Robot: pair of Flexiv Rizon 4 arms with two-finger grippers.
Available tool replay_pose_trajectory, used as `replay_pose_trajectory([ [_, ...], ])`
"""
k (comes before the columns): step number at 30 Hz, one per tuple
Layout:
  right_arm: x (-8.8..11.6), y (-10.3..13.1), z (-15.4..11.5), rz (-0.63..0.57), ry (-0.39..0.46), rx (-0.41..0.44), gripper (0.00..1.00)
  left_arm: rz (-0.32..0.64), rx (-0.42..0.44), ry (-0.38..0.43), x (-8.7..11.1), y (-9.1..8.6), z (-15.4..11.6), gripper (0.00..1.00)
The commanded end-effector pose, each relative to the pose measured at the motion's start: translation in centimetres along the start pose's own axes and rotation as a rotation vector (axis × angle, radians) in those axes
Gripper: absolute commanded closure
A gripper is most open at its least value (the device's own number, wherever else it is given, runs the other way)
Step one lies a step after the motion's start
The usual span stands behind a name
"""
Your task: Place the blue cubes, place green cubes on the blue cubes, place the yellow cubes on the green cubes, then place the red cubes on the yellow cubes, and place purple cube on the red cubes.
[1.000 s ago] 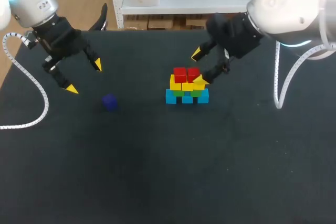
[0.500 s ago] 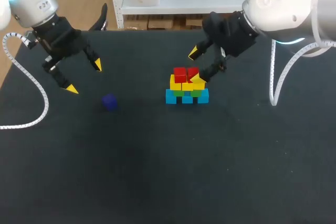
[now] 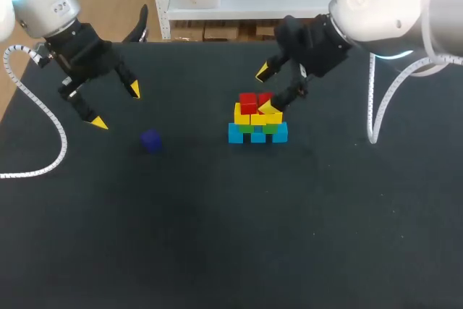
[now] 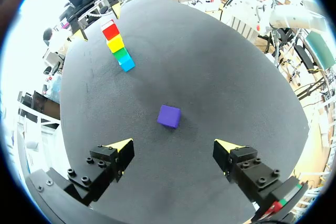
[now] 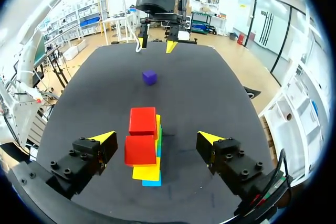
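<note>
A stack stands mid-table: blue cubes (image 3: 258,134) at the base, green cubes (image 3: 251,128), yellow cubes (image 3: 246,115), and two red cubes (image 3: 249,101) on top. My right gripper (image 3: 266,90) hangs open just above and behind the red cubes (image 5: 142,135), one finger on each side of them and not touching. The purple cube (image 3: 150,140) lies alone on the mat to the left. My left gripper (image 3: 116,106) hovers open up and left of it. In the left wrist view the purple cube (image 4: 169,116) is just ahead of the open left gripper (image 4: 173,148).
The black mat (image 3: 217,236) covers the whole table. A white coiled cable (image 3: 43,110) hangs beside my left arm. The stack (image 4: 118,45) is far ahead of my left gripper, with my right gripper (image 4: 94,17) over it.
My right gripper has shifted slightly to the left above the stack, staying open. The left arm, the purple cube and the stack have not moved.
</note>
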State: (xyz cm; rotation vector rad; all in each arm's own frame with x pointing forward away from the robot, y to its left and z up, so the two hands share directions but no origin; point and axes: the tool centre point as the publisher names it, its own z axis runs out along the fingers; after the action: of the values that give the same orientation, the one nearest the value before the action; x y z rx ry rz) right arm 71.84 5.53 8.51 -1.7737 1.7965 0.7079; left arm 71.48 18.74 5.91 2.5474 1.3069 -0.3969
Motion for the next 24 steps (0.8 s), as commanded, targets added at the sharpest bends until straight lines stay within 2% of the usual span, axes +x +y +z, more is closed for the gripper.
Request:
replay_pose_trajectory([
  [1,0.05,-0.31,0.11,0.001,-0.001,-0.003,0.00,0.004,-0.003,0.000,0.07,-0.09,0.01,0.00],
  [24,-0.07,-1.08,0.45,-0.014,0.004,-0.006,0.00,0.004,-0.003,0.000,0.07,-0.09,0.01,0.00],
])
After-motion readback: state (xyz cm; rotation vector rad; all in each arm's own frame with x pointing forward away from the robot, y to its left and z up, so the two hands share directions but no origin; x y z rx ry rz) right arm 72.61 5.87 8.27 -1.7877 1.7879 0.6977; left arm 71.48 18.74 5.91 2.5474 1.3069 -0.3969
